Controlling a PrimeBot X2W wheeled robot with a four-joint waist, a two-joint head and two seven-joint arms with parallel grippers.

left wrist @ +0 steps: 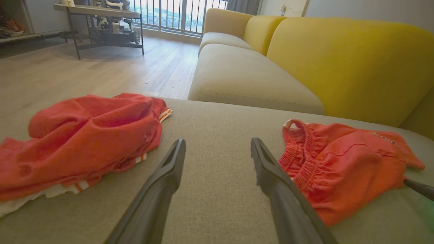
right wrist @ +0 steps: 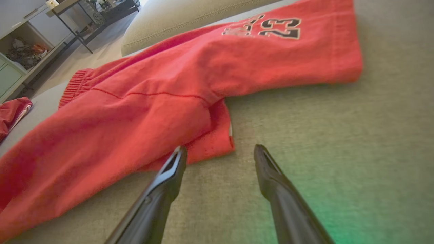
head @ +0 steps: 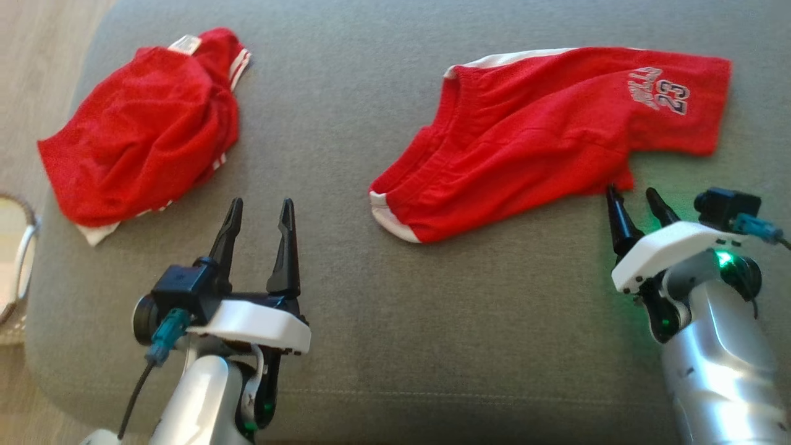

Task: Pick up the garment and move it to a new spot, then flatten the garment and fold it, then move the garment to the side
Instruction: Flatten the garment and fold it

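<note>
A red garment [head: 544, 136], shorts printed with the number 23, lies spread on the grey cushion [head: 346, 296] at the right; it also shows as the garment [right wrist: 162, 98] and the garment [left wrist: 342, 166] in the wrist views. My right gripper [head: 633, 198] is open, its fingertips at the garment's near lower corner, touching nothing that I can tell. My left gripper [head: 261, 209] is open over bare cushion between the two red pieces, holding nothing. The same left gripper [left wrist: 218, 147] and right gripper [right wrist: 220, 152] show empty gaps in their wrist views.
A second red garment [head: 139, 133] with white trim lies crumpled at the cushion's left end. A yellow sofa [left wrist: 339, 57] stands beyond the cushion. Wood floor [left wrist: 101, 71] and a metal-legged table [left wrist: 101, 20] lie further off. A round basket rim [head: 18, 259] sits at the left edge.
</note>
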